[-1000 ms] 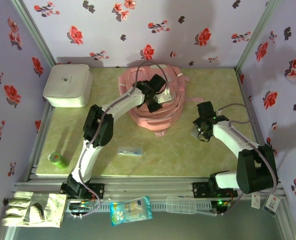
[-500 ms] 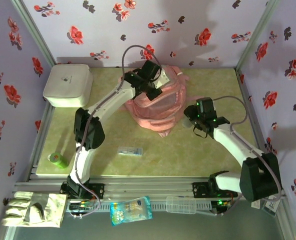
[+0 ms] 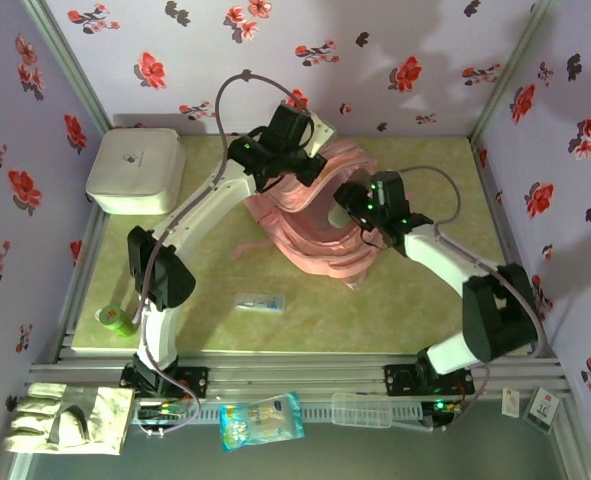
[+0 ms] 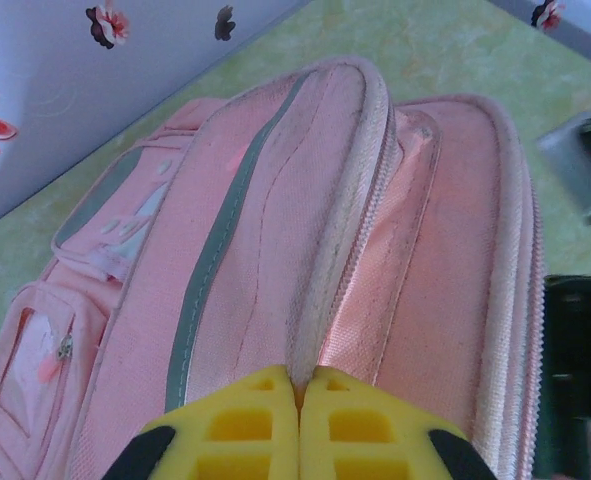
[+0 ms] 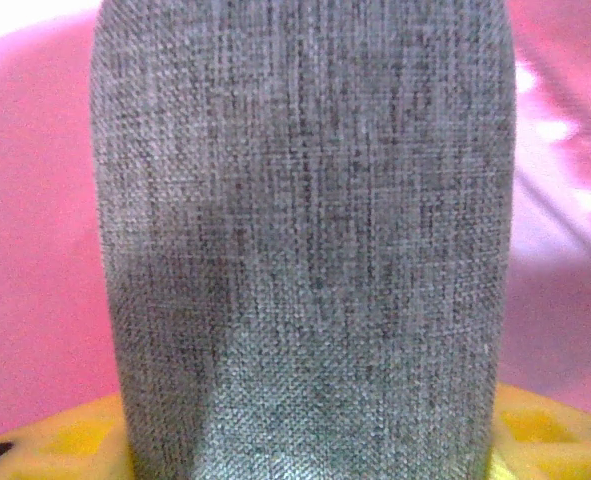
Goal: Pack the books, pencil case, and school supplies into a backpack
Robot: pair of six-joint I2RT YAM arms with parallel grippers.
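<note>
Pale lilac walls [image 3: 375, 30] (printed with red and black flowers) enclose the marbled yellow-green desk [image 3: 430, 165] on three sides, evenly lit.

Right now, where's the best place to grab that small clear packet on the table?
Probably from straight above, pinching the clear packet across its short width near the middle: it lies flat, long side running left-right in the top view, with open table around it.
</note>
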